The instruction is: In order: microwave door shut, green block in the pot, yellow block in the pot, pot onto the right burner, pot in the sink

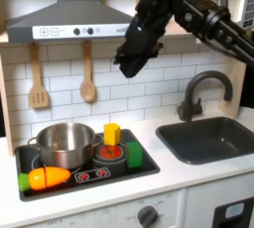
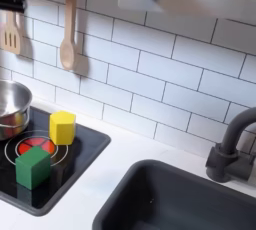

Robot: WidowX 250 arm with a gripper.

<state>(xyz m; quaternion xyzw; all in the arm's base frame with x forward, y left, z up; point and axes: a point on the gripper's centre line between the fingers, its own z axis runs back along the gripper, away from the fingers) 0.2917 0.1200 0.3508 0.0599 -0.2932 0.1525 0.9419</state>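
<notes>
Left to right in the first exterior view: pot [image 1: 65, 144] on the left burner, empty; yellow block [image 1: 112, 134] and green block [image 1: 134, 155] on the right burner beside it; gripper [image 1: 130, 64] high above, carrying nothing, jaw state impossible to tell; sink [image 1: 210, 138] far right. Probably green-block step: eventually needs descent onto the green block, jaws spread.

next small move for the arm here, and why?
Probably move the claw further up and to the left, away from the green block. In the first exterior view the claw hangs high by the tiles, holding nothing visible, while both the green and yellow block sit on the stove beside the pot, not in it.
</notes>
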